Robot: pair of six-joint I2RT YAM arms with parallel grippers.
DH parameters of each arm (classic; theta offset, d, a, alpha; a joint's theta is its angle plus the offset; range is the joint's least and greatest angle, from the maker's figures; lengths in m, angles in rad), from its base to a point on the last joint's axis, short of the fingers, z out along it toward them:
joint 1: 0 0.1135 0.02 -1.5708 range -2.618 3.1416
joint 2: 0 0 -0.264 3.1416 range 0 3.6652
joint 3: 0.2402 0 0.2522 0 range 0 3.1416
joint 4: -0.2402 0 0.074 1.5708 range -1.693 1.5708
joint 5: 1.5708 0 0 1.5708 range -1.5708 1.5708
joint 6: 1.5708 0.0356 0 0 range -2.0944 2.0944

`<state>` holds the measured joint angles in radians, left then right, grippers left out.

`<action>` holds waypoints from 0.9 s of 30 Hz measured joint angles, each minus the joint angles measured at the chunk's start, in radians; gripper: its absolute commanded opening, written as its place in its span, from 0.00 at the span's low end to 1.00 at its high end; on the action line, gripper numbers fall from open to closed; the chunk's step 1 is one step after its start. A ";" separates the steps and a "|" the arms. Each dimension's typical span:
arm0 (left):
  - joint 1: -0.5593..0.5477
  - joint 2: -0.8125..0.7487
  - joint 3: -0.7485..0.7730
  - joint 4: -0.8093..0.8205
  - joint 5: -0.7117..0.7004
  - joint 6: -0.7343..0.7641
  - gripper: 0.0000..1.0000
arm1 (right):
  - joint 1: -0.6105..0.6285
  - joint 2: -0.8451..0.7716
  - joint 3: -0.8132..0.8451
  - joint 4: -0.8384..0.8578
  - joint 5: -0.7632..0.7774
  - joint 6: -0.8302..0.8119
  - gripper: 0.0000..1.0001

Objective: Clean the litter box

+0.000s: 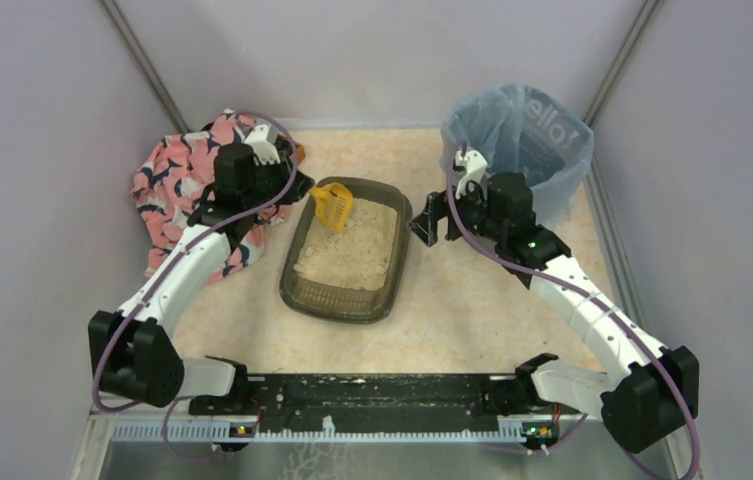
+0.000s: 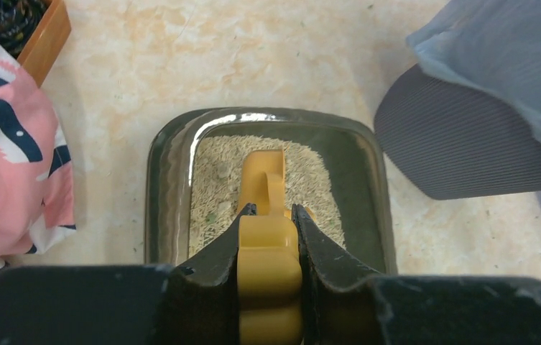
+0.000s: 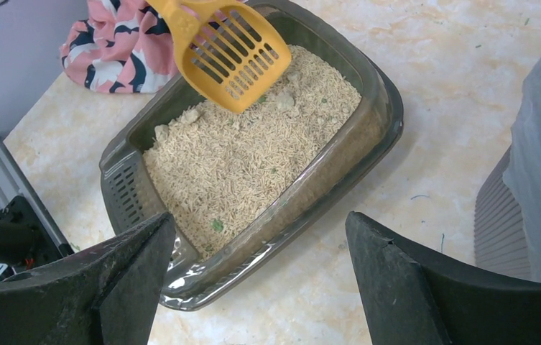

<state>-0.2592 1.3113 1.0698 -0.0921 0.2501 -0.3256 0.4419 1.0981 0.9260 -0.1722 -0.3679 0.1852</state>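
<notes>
Landmark = litter box (image 1: 337, 305), sitting flat on the marbled table (image 1: 472, 300), roughly mid-table between the two arms.

Left of the box: a crumpled pink patterned cloth (image 1: 177, 185), close to the box's left wall but not touching it. The corner of an orange-brown container (image 2: 44, 39) pokes out from under it.

Left gripper (image 2: 271, 212) is over the box's far-left corner, fingers clamped on the handle of the yellow slotted scoop (image 3: 228, 54). The scoop head is tilted down over the far end of the box, with its front edge above the litter (image 3: 246, 158).

The litter is pale beige grains covering the box floor. There are a few lumps below the scoop edge and scattered green specks.

Right of the box: right gripper (image 3: 260, 215) hangs just off the box's right wall near the far corner. Its fingers are spread wide, holding nothing and touching nothing.

Further right and back from the box: a grey ribbed bin (image 1: 527, 140) lined with a blue bag, upright, clear of the box.
</notes>
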 measured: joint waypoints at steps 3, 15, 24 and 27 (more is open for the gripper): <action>-0.013 0.031 -0.001 -0.016 -0.039 0.015 0.00 | 0.000 0.000 -0.013 0.011 -0.012 0.000 0.88; -0.181 0.152 0.089 -0.057 -0.260 0.097 0.00 | 0.000 0.002 -0.025 0.031 -0.054 0.000 0.87; -0.224 0.193 0.137 -0.122 -0.375 0.114 0.00 | 0.000 0.002 -0.030 0.031 -0.056 -0.002 0.86; -0.224 0.183 0.151 -0.146 -0.391 0.120 0.00 | 0.000 0.002 -0.030 0.031 -0.062 -0.002 0.86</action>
<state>-0.4828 1.4940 1.2213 -0.2386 -0.1410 -0.2054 0.4419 1.1000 0.8963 -0.1417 -0.4297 0.1837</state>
